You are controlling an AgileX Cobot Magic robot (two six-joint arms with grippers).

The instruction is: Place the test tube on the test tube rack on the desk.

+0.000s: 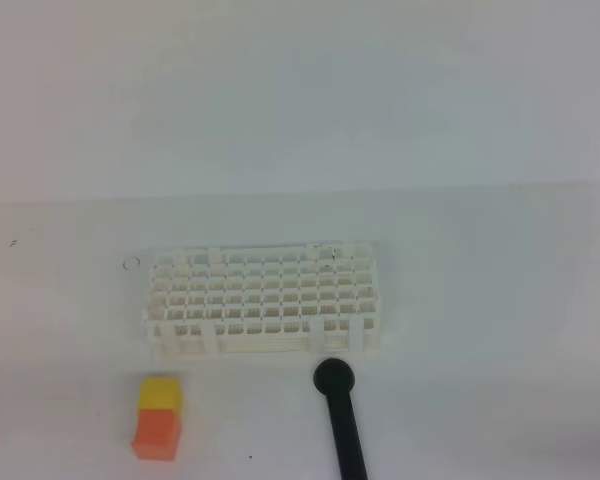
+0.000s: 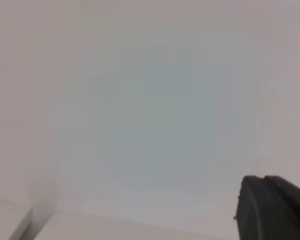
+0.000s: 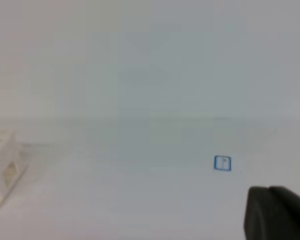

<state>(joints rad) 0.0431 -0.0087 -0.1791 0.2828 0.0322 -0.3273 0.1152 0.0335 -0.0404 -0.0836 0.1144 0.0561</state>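
1. From the high view, the white plastic lattice test tube rack [image 1: 265, 302] stands on the plain white flat tabletop [image 1: 480, 300], near its middle, with its rows of small square holes facing up.
2. Just in front of the rack's right end lies a black rod with a round knob end [image 1: 342, 415]; the knob sits close to the rack's front edge, and the shaft runs off the bottom of the picture.
3. Down at the front left sits a small yellow-and-orange block [image 1: 159, 417], apart from the rack.
4. The thin clear test tube: a small faint ring shows on the tabletop by the rack's far left corner, but I cannot tell whether that is the tube, so its place stays unknown.
5. Left wrist view: only a dark corner of the left claw [image 2: 272, 207] shows at the bottom right against blank white; wide or narrow, I cannot tell.
6. Right wrist view: the same, a dark piece of the right claw [image 3: 276, 214] at the bottom right, spread unreadable. The rack's end [image 3: 4, 165] peeks in at the left edge, and a small blue square mark [image 3: 222, 163] sits on the tabletop.
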